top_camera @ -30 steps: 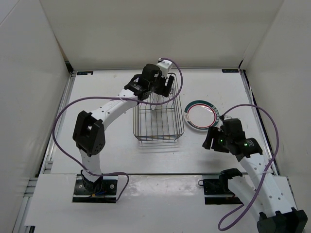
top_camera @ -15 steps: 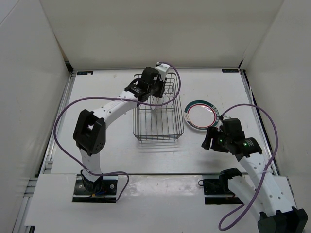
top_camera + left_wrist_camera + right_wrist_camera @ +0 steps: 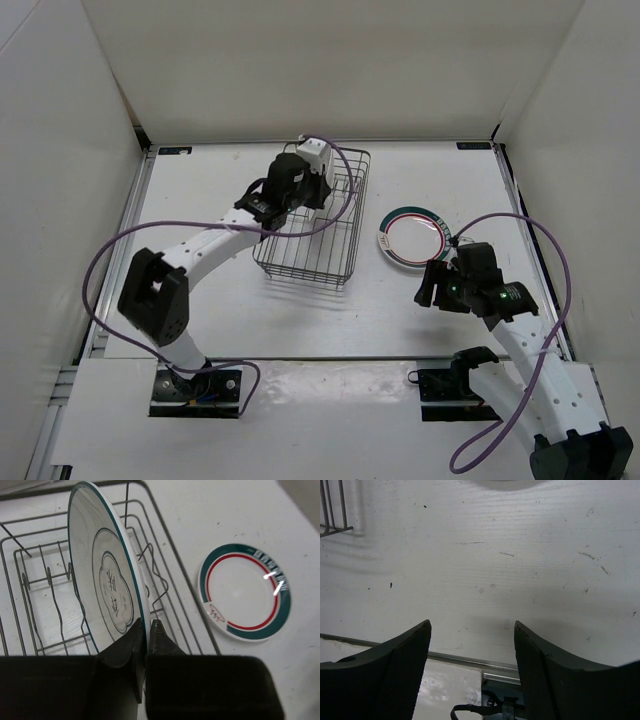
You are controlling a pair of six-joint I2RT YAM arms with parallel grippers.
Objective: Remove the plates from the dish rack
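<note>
A white plate with a thin teal rim (image 3: 107,575) stands upright among the tines of the dark wire dish rack (image 3: 189,587). My left gripper (image 3: 146,624) is shut on that plate's upper rim, one finger on each face. From above, the left gripper (image 3: 303,195) sits over the far end of the dish rack (image 3: 305,278), which lies skewed on the table. A second plate with teal and red rings (image 3: 412,238) lies flat on the table right of the rack. My right gripper (image 3: 440,285) hangs open over bare table, near that plate, holding nothing.
The white table (image 3: 220,300) is walled on three sides. A corner of the rack (image 3: 332,510) shows at the top left of the right wrist view. Purple cables loop off both arms. The arm bases and a metal rail (image 3: 470,660) line the near edge.
My left gripper has shut on the standing plate's rim. The left arm has swung left, and the rack has slid left and turned with it. The right arm has held still.
</note>
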